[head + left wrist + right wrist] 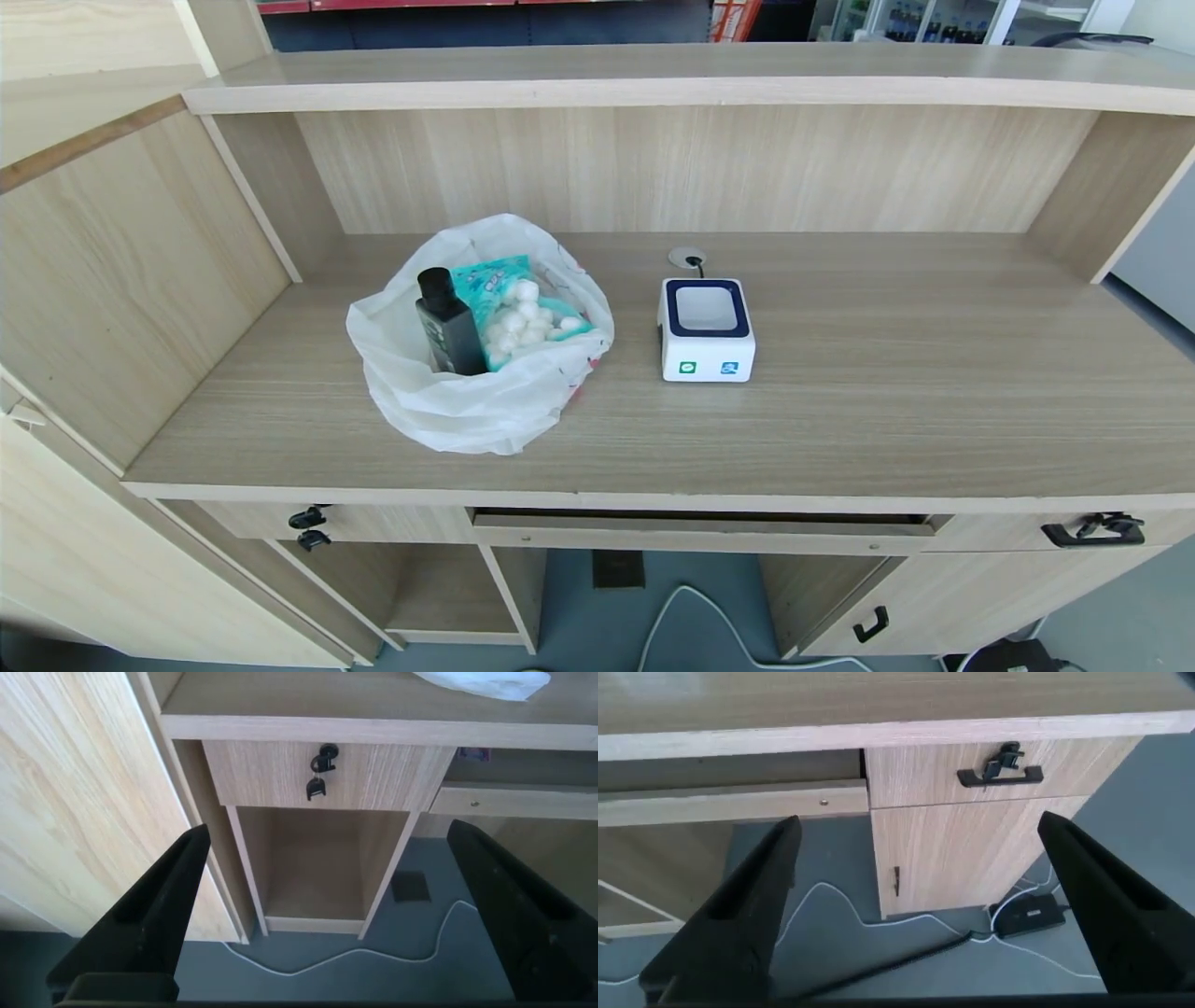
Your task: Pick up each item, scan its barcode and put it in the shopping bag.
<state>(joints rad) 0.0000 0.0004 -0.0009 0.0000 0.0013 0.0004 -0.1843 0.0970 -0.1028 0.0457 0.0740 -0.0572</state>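
Pale wood-grain counter (pixel 887 392) carries the white shopping bag (pixel 467 401) on its left half, its mouth open upward. Inside it a black bottle (pixel 450 327) stands upright against the bag's left side, and a teal packet of white cotton balls (pixel 518 313) touches the bottle on its right. The white scanner (pixel 706 329) sits near the bag on the right, apart from it, with its dark-rimmed window facing up. A short dark cable leads from its back to a round grommet (pixel 687 257) in the counter top. A raised shelf (pixel 653 84) runs above the back of the counter, and side panels wall it at both ends.

The left gripper (pixel 327 924) hangs below the counter edge, fingers spread wide with nothing between them. It faces a drawer (pixel 271 770) with keys (pixel 318 770) in its lock and an open cubby beneath. The right gripper (pixel 920 919) is also spread and holds nothing, in front of a cabinet front with a black handle (pixel 1001 767). A black power brick (pixel 1027 917) and a white cable (pixel 687 588) lie on the grey floor
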